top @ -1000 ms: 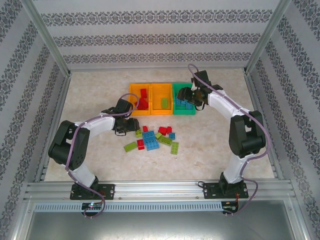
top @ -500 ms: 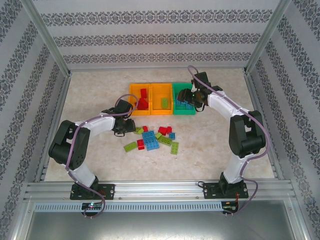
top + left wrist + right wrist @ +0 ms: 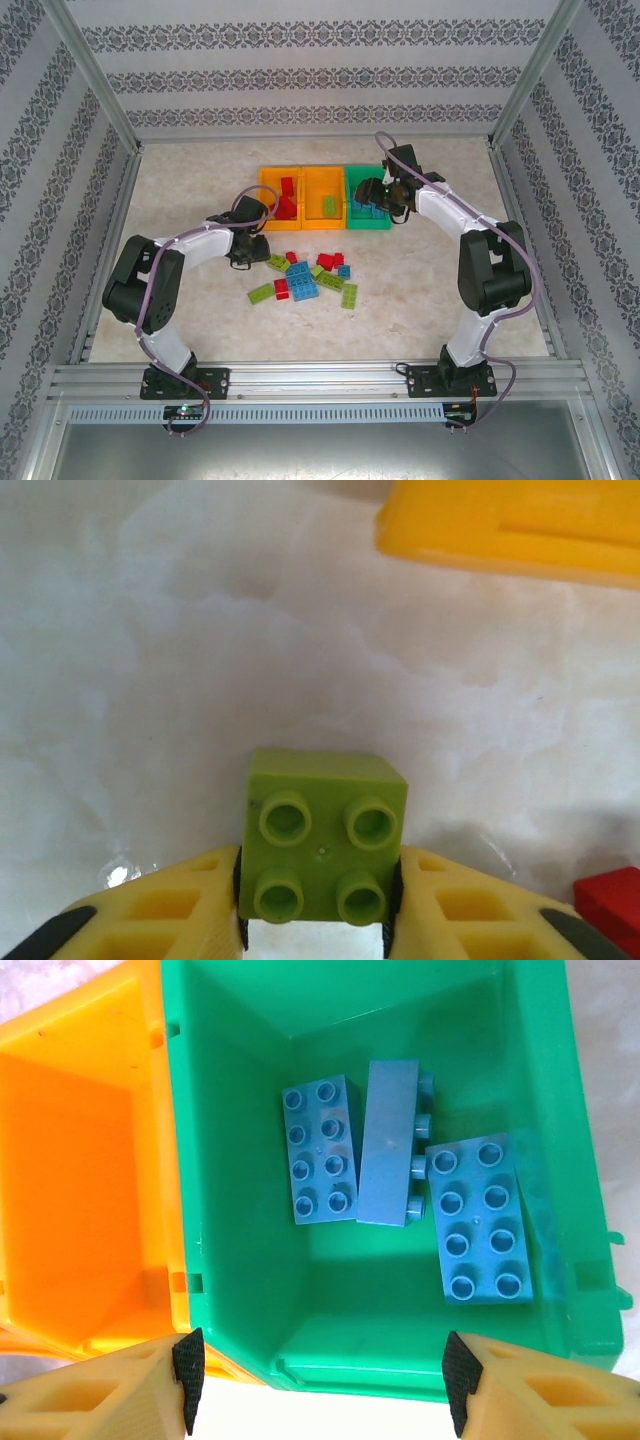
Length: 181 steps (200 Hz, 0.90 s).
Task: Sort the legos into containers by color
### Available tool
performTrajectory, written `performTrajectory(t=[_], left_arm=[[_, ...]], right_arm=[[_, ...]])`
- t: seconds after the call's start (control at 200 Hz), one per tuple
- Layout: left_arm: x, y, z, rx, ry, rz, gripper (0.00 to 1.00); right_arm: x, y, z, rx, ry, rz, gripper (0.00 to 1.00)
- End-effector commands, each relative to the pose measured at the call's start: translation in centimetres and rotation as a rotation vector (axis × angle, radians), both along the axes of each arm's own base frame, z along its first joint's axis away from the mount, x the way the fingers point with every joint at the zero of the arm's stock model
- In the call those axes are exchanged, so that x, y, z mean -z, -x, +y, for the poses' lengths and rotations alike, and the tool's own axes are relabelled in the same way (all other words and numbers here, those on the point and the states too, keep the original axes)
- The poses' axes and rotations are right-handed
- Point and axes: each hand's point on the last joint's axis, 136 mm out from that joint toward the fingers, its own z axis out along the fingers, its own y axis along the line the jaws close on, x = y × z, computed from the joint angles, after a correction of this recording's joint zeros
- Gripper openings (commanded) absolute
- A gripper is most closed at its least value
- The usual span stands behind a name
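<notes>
Green bin [image 3: 230, 1160] w/ 3 blue bricks [image 3: 320, 1150]; right gripper [image 3: 320, 1385] wide, left gripper [image 3: 315, 912] clamps lime brick [image 3: 325, 825].

Looks like a robotics lab test cell, not a home or shop. It's a boxed-in rig w/ silver aluminium extrusion frame posts [image 3: 95, 75] at the corners, flat wall panels covered in grey-patterned striped wallpaper [image 3: 320, 75] as backdrop, and a pale marble-look tabletop [image 3: 180, 190] inside. A left white-and-black robot arm [image 3: 195, 243] & a right white-and-black robot arm [image 3: 445, 212] are bolted to a slotted aluminium rail [image 3: 320, 378] at the near edge, w/ a grey slotted cable duct [image 3: 320, 412] just below
</notes>
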Motion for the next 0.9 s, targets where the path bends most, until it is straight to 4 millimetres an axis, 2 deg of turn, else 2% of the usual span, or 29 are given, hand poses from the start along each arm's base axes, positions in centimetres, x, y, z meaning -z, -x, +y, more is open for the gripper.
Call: performTrajectory(t=[0.0,0.275,0.43,0.51,0.719,0.899], left_arm=[[0.8,0.5,0.3,0.012,-0.035,0.038,0.26],[0.3,1.2,-0.2,0.025,0.012,0.023,0.22],[-0.8,1.4,-1.5,0.080,0.025,0.011,0.21],[-1.9,1.1,-2.9,0.120,0.033,-0.013,0.20],[-5.9,-1.4,-7.8,0.221,0.109,-0.110,0.20],[-9.2,-4.4,-10.2,0.251,0.158,-0.185,0.21]], right_arm=[[-0.6,0.2,-0.8,0.016,-0.005,-0.012,0.67],[-0.3,0.6,-1.0,0.017,0.002,-0.008,0.67],[-0.4,1.2,-1.3,0.018,0.013,-0.012,0.67],[-0.4,1.7,-1.7,0.021,0.024,-0.014,0.67],[-0.3,3.5,-2.3,0.015,0.037,-0.020,0.67],[0.2,5.9,-2.1,-0.042,0.046,-0.020,0.67]])
